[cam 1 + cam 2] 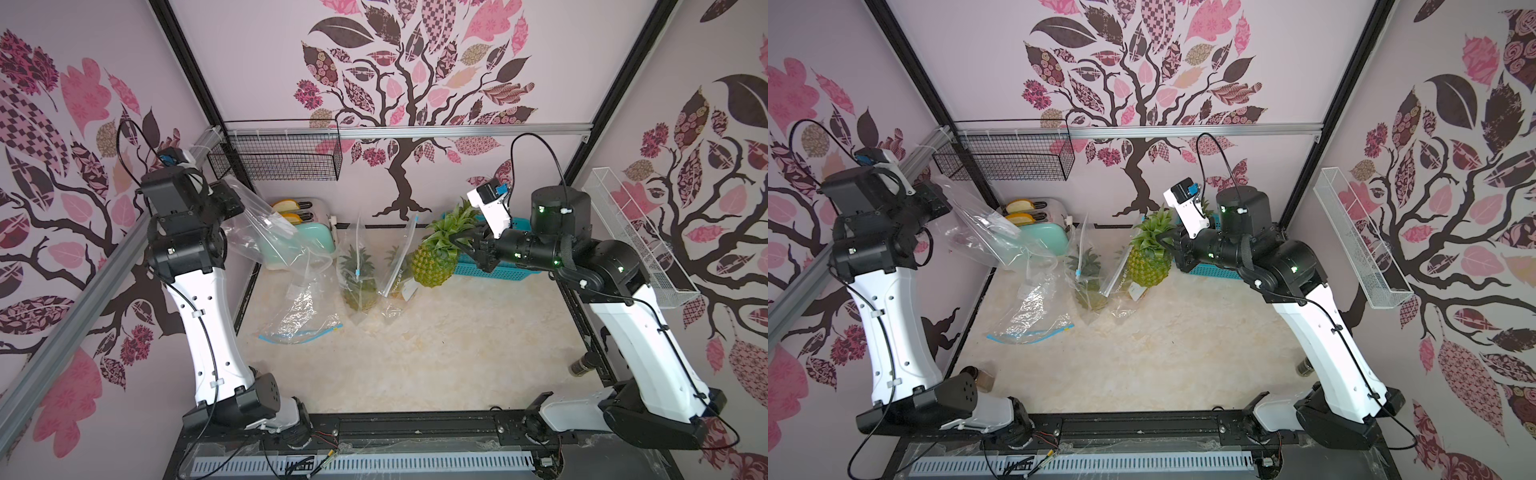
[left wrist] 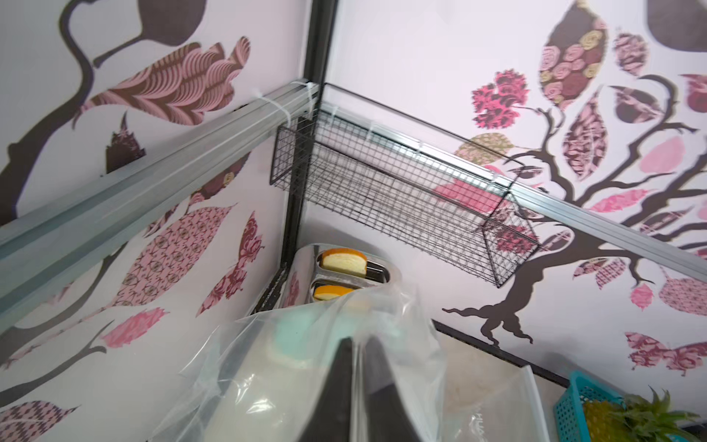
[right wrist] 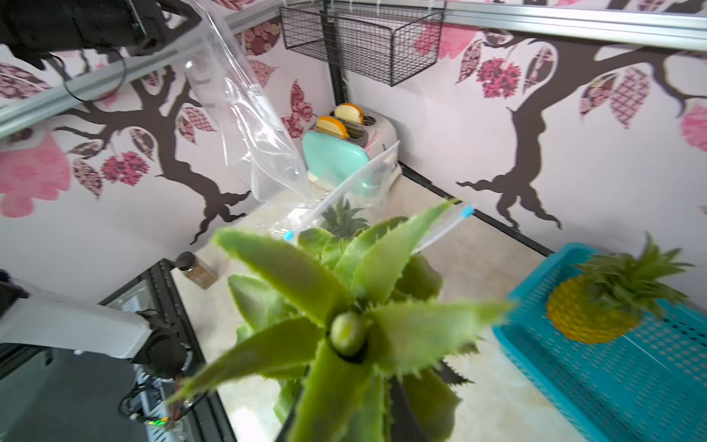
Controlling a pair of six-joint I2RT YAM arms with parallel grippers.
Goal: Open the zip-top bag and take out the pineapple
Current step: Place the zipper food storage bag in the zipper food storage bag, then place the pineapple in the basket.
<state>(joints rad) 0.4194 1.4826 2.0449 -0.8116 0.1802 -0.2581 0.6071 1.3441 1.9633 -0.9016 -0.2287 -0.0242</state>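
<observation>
My right claw [image 1: 463, 241] is pressed together on the leafy crown of the pineapple [image 1: 434, 264], which is upright and outside any bag, well apart from my left claw [image 1: 235, 201]. In both top views the fruit hangs straight below my fingers, just in front of the teal basket [image 1: 498, 270] and beside a standing bag [image 1: 399, 274]. Its base hangs clear of the table [image 1: 436, 353]. In the right wrist view the crown [image 3: 344, 333] fills the middle, blurred, and its leaves hide my fingertips and the whole yellow body. My left claw is raised high by the left wall. The clear, empty bag [image 1: 274, 237] hangs from it and sags down in front of the toaster [image 1: 311, 232]. In the left wrist view the plastic [image 2: 290, 382] drapes over my dark fingers [image 2: 344, 382], which are cut off at the frame's edge, so I cannot tell whether they pinch the bag or stand parted. Another bag [image 1: 357, 274] stands between the two claws with a pineapple showing dimly through it. A flat bag [image 1: 299, 320] lies crumpled on the table below my left claw. A second pineapple [image 3: 589, 313] lies in the basket, seen clearly only from the right wrist. In the top views my right arm hides most of it.
</observation>
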